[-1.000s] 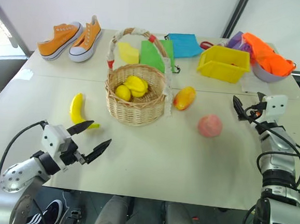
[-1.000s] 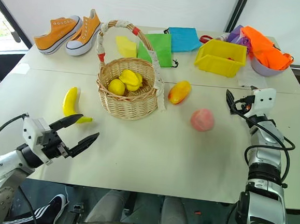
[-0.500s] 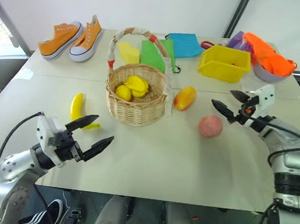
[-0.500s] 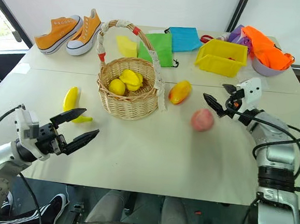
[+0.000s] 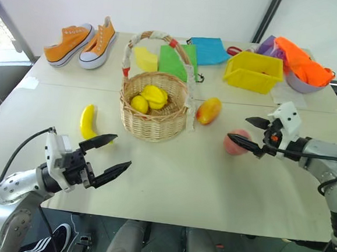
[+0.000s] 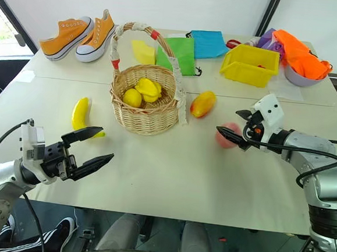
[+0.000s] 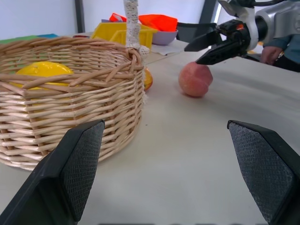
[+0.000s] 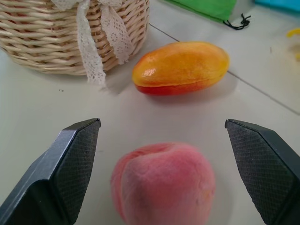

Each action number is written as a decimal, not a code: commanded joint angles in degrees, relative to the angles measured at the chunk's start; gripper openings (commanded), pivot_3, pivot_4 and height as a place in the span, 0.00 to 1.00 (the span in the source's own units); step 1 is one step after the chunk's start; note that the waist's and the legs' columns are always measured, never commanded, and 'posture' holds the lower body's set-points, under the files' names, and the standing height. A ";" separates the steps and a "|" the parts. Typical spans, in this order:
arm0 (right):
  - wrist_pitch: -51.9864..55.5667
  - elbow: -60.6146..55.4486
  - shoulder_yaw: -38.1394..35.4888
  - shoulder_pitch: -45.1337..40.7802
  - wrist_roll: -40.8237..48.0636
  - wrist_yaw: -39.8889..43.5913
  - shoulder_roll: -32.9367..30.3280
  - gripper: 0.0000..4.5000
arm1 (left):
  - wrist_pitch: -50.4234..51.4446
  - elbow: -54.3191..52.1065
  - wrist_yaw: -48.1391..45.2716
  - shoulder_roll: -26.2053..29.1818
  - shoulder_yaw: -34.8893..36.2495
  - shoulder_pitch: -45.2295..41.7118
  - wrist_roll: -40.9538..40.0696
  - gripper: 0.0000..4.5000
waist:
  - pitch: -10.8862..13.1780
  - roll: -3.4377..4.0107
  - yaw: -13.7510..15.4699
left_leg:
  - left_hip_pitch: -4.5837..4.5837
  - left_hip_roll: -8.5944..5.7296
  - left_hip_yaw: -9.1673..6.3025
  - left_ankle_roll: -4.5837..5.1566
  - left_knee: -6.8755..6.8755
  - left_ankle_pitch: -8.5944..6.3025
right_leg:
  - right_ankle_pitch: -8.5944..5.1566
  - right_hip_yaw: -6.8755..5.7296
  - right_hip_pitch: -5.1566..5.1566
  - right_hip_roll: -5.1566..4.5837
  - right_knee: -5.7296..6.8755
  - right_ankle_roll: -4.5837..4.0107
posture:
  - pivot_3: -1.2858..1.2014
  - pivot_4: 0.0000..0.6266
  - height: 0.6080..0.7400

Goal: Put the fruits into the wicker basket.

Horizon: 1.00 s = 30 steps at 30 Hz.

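From the head views, the right gripper [image 6: 237,127] has its fingers spread wide around empty air, tips just at the peach [image 5: 235,142], which lies on the table [image 5: 211,182] right of the basket [image 5: 154,104]; the mango [image 5: 207,110] sits between them, near the basket's rim, and the banana [image 5: 88,121] lies on the basket's other side. The lemon [image 5: 138,104] and star fruit [image 5: 153,95] are already inside. The left gripper [image 5: 105,153] hovers near the banana, fingers splayed, holding nothing. In the left wrist view, the peach [image 7: 195,79] rests clear of the basket wall [image 7: 70,103], the right gripper's tips poised beside it. In the right wrist view, the peach [image 8: 163,183] sits centred between the two open fingers [image 8: 61,173], mango [image 8: 181,66] beyond. To grasp well, I would judge the gripper should advance until the fingers straddle the peach's widest part, then close gently: it is round, fuzzy pink with a shallow crease, likely to roll if nudged off-centre.
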 commanded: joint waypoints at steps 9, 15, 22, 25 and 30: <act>0.39 0.84 2.97 2.00 -3.91 -1.63 0.22 0.99 | -1.13 -0.89 -0.70 -0.16 -0.11 0.74 1.38 1.00 | 0.00 0.00 -0.11 | 0.02 0.02 0.01 0.02 0.00 -0.01 | 0.04 -0.01 0.03 0.01 -0.02 0.06 | 0.52 0.24 1.00; 0.62 3.39 4.01 1.04 -4.83 -2.70 2.84 0.99 | -1.25 -1.43 -0.13 -0.59 -0.13 1.24 1.60 1.00 | -0.02 -0.02 -0.11 | 0.02 0.01 0.01 0.02 0.00 -0.01 | 0.05 -0.02 0.02 0.01 -0.04 0.09 | 0.52 0.24 1.00; -0.60 5.59 4.44 -0.21 -6.08 -2.43 3.74 0.74 | -1.87 -1.25 0.84 -1.00 0.17 1.17 2.02 1.00 | -0.02 -0.03 -0.06 | 0.02 0.01 0.00 0.02 0.00 -0.01 | 0.07 -0.02 0.02 0.01 -0.05 0.12 | 0.52 0.24 1.00; -0.52 5.71 4.40 -0.48 -5.90 -2.15 3.92 0.66 | -2.00 -1.22 0.98 -1.07 0.16 1.21 1.91 1.00 | -0.02 -0.03 -0.11 | 0.03 0.01 0.01 0.02 0.01 -0.01 | 0.07 -0.02 0.01 0.01 -0.05 0.12 | 0.52 0.24 1.00; 5.30 -0.92 0.70 -0.53 3.12 3.94 1.87 0.66 | -2.15 -0.61 2.20 -1.65 1.55 1.72 1.66 1.00 | -0.01 -0.01 -0.10 | 0.02 0.01 0.00 0.03 0.01 -0.01 | 0.07 -0.02 0.02 0.01 -0.05 0.12 | 0.52 0.24 1.00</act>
